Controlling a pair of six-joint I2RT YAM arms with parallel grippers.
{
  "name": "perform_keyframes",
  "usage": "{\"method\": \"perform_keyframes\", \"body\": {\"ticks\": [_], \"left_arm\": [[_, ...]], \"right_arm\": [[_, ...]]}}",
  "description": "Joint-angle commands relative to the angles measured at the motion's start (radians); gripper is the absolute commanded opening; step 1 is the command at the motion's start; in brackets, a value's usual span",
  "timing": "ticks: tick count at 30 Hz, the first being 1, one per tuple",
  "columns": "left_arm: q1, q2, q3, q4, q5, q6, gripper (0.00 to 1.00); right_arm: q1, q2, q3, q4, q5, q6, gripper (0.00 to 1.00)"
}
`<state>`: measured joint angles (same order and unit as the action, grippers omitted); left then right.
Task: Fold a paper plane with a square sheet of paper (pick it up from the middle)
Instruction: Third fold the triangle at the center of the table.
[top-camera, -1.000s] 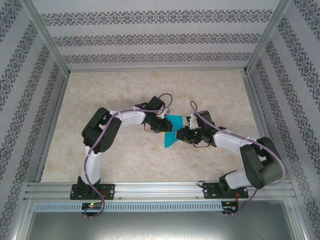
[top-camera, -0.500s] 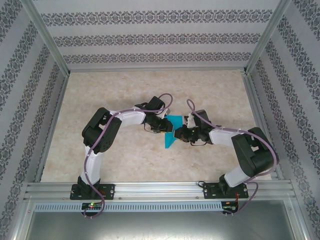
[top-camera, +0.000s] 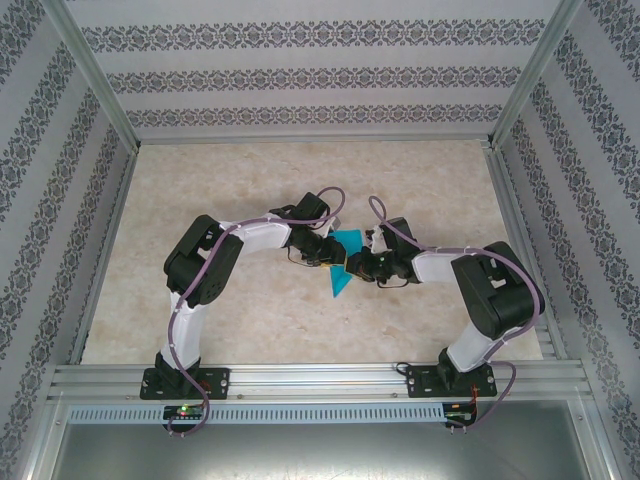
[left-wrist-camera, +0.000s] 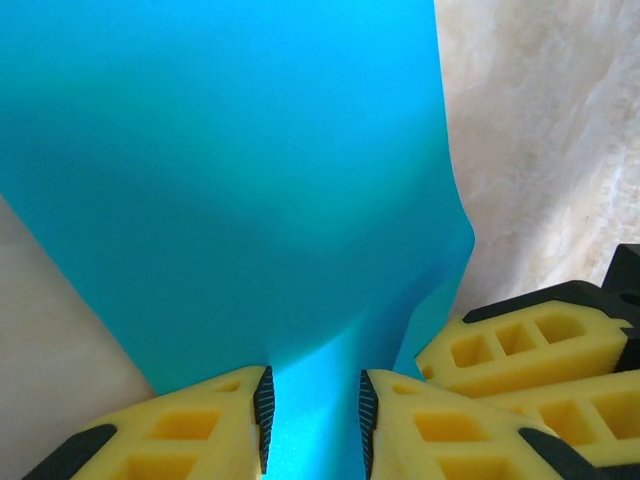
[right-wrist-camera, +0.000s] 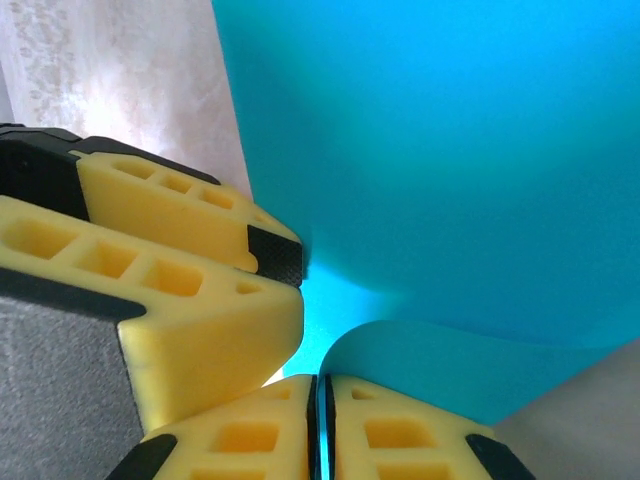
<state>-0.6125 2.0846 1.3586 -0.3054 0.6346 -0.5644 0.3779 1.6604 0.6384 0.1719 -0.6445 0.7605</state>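
Sheet: square sheet of paper (top-camera: 339, 284) sits near the middle of the tabletop (top-camera: 230, 180), bowed between both grippers, one corner pointing toward the near edge
Left gripper (left-wrist-camera: 315, 412): jaws part-open, with a raised ridge of paper running through the gap; I can't tell whether the pads press it
Right gripper (right-wrist-camera: 320, 428): jaws closed on a thin edge of the sheet, paper curling up just behind them
Collision risk: I judge the two sets of fingers nearly touching, so an inward push could knock them together or crush the bow into a stray crease
Slip risk: pulling apart could tear the sheet, or drag it out of the loose left side
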Motion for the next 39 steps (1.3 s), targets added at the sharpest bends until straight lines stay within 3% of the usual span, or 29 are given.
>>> {"method": "perform_keyframes", "body": {"ticks": [1,19,30,39], "left_arm": [[0.009,-0.027,0.010,-0.028,0.036,-0.002,0.34],[0.067,0.005,0.126,-0.058,0.096,0.011,0.38],[0.081,0.100,0.200,-0.127,0.066,0.055,0.30],[0.083,0.134,0.202,-0.160,0.039,0.084,0.29]], "right_arm": [[0.019,0.020,0.036,-0.015,0.019,-0.014,0.14],[0.038,0.065,0.089,-0.078,0.042,-0.052,0.16],[0.043,0.065,0.096,-0.085,0.051,-0.046,0.16],[0.051,0.050,0.101,-0.081,0.063,-0.034,0.17]]}}
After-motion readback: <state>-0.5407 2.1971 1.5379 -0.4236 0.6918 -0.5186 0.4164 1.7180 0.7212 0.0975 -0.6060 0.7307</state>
